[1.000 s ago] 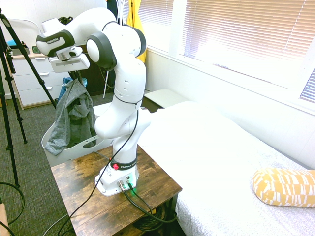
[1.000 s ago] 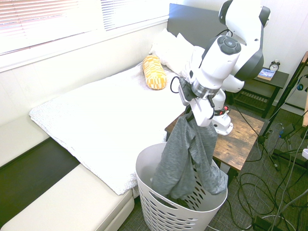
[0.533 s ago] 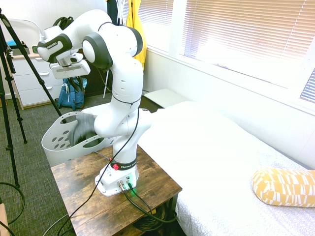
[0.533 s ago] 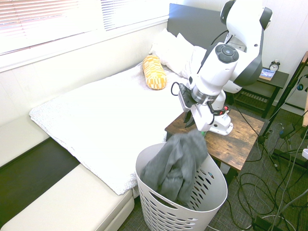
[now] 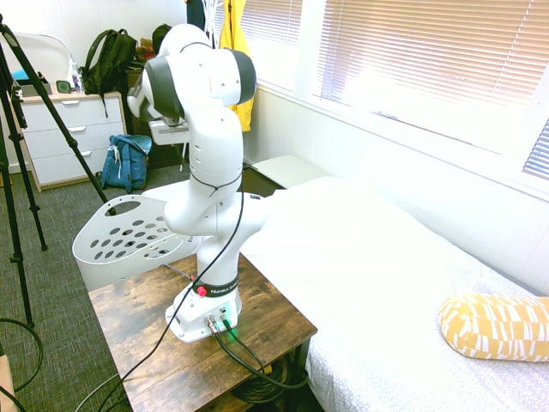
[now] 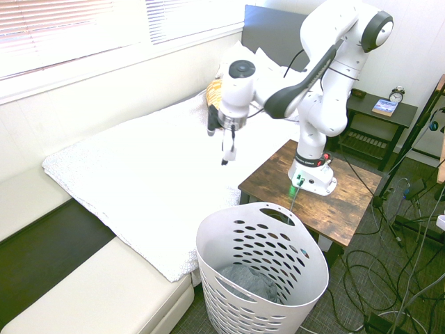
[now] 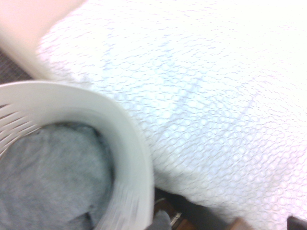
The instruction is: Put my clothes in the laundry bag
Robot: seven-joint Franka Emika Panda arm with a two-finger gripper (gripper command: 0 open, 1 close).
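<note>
One white plastic laundry basket with oval holes and cut-out handles (image 6: 261, 278) is standing on the floor at the corner of the bed, at 7 o'clock from the rustic wooden side table (image 6: 327, 195). One soft heathered blue-grey garment (image 6: 248, 282) is lying crumpled at the bottom of that basket; the wrist view is showing it too (image 7: 48, 177), blurred, inside the curved white rim (image 7: 129, 143). One white robot arm is reaching out over the white textured bedspread (image 6: 146, 167), its two-finger gripper (image 6: 227, 147) pointing downward with nothing in it; the fingers are parted and still opening. One mustard patterned pillow (image 5: 497, 326) is lying on the bed, half hidden behind the arm in the second exterior view. In the first exterior view the gripper is hidden behind the arm's own body, and the basket's far side (image 5: 129, 240) is cut off by it.
</note>
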